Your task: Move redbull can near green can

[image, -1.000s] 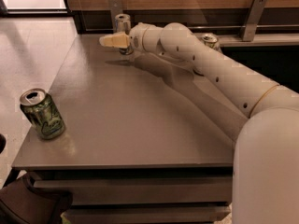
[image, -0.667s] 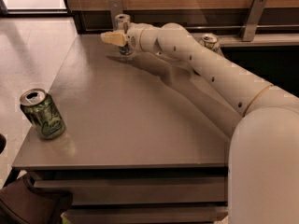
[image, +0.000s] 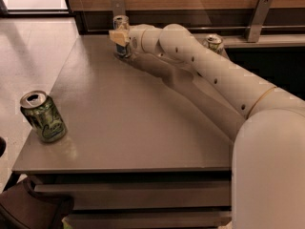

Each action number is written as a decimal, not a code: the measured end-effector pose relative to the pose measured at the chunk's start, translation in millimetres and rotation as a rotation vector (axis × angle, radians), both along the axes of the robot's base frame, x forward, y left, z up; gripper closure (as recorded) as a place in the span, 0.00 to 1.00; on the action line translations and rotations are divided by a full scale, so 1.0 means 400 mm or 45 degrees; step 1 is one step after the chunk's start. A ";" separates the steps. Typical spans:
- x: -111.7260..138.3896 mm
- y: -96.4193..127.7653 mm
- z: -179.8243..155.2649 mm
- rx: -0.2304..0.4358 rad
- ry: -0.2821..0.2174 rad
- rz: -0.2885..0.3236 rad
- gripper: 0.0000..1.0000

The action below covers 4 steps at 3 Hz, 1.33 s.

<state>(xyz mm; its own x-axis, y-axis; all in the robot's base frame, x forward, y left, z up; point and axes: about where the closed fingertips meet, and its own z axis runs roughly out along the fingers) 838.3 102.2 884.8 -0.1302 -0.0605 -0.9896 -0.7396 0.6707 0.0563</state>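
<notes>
arm [image: 209, 75]: off-white, smooth rounded tube segments, with a row of small dark holes along the side
joint band [image: 261, 97]: thin tan ring
shoulder [image: 269, 175]: broad, plain white shell
pincer [image: 120, 37]: cream-yellow, at the far left corner of the desk [image: 133, 123]

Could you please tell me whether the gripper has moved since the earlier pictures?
Yes. The gripper has shifted slightly back along the table, nearer the metal wall bracket, and is at the slim silver can.

Office: gripper [image: 120, 37] at grey table [image: 143, 123] back
</notes>
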 end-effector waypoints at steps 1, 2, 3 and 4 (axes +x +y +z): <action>-0.001 0.005 -0.001 0.000 0.001 0.003 1.00; -0.011 0.006 0.006 0.005 0.009 0.012 1.00; -0.042 0.005 0.030 0.021 0.034 0.033 1.00; -0.120 -0.007 0.093 0.009 0.046 0.066 1.00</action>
